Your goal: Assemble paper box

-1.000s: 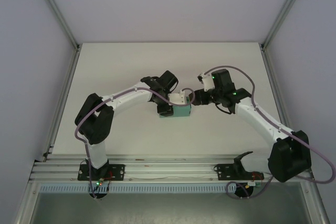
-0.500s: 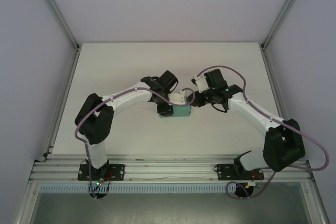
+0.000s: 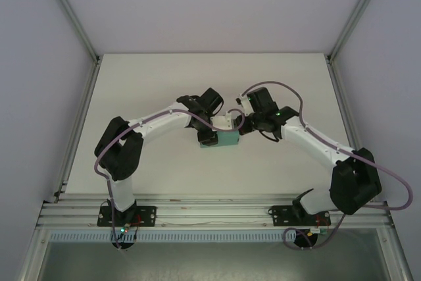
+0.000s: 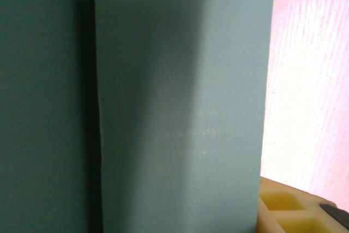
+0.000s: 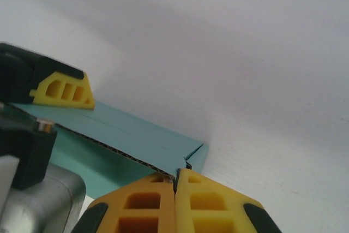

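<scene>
The teal paper box (image 3: pixel 225 140) lies at the table's middle, folded up, with its corrugated edge and a creased flap (image 5: pixel 136 135) facing the right wrist camera. My left gripper (image 3: pixel 210 133) is part open around the paper box. One of its yellow fingers (image 5: pixel 62 91) rests on the box's far face, and another finger (image 4: pixel 289 211) peeks out beside the teal wall (image 4: pixel 180 107). My right gripper (image 5: pixel 175 174) is shut, and its joined tips touch the box's near right corner, at the flap's edge (image 3: pixel 241 128).
The white table (image 3: pixel 164 83) is fenced by aluminium posts at the back corners and a rail (image 3: pixel 210 212) along the front edge where both arm bases are bolted. Bare table lies behind and either side of the box.
My right arm has swung left, bringing its shut gripper up against the box's right end. The left arm and the box have stayed put.
</scene>
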